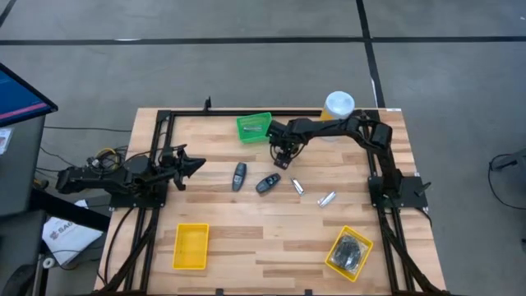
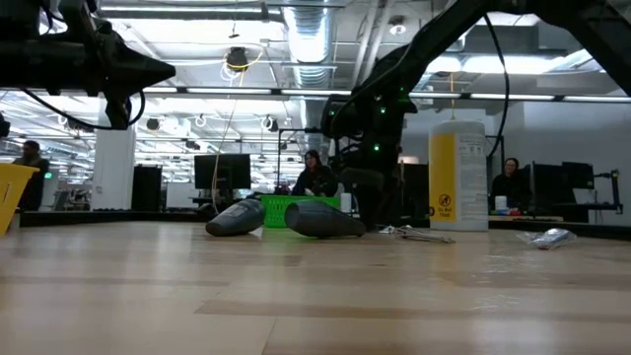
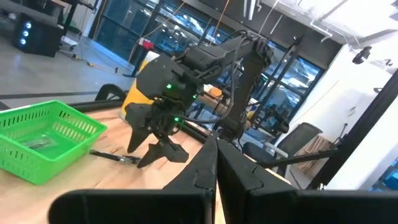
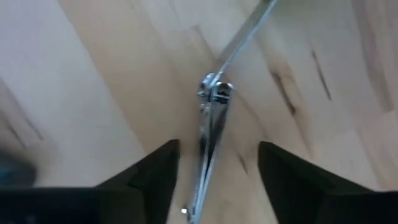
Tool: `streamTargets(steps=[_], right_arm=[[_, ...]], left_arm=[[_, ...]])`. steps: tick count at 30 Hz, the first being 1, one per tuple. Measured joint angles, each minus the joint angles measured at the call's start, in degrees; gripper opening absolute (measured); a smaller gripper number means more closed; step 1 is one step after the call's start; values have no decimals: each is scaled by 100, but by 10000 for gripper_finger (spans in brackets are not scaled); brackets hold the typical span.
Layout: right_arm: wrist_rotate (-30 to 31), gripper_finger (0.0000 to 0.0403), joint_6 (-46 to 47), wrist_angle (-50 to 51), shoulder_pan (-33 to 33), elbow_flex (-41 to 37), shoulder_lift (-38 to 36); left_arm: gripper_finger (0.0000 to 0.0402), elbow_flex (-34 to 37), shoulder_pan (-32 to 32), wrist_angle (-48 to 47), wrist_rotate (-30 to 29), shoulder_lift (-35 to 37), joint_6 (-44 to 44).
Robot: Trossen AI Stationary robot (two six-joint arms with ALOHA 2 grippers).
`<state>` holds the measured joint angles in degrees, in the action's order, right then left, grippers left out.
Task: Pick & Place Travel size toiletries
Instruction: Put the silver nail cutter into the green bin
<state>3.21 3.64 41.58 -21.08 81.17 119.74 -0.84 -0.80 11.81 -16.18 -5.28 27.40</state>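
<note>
right gripper (image 4: 214, 163) hangs spread over a slim metal piece (image 4: 211, 124) lying flat on the table (image 1: 246, 238), just right of the green tray (image 1: 254, 127). Looks thin, stiff, slippery, so I'd pinch across its middle
</note>
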Motion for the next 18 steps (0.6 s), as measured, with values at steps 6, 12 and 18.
streamTargets(steps=[6,12,18], right_arm=[[-80,86,94,18,13,-7,-17],[-153,11,92,142,46,-14,-53],[-189,6,160,490,114,-55,-412]], left_arm=[[0,0,0,-4,2,0,-4],[0,0,0,-3,0,0,-4],[0,0,0,3,-2,0,-9]])
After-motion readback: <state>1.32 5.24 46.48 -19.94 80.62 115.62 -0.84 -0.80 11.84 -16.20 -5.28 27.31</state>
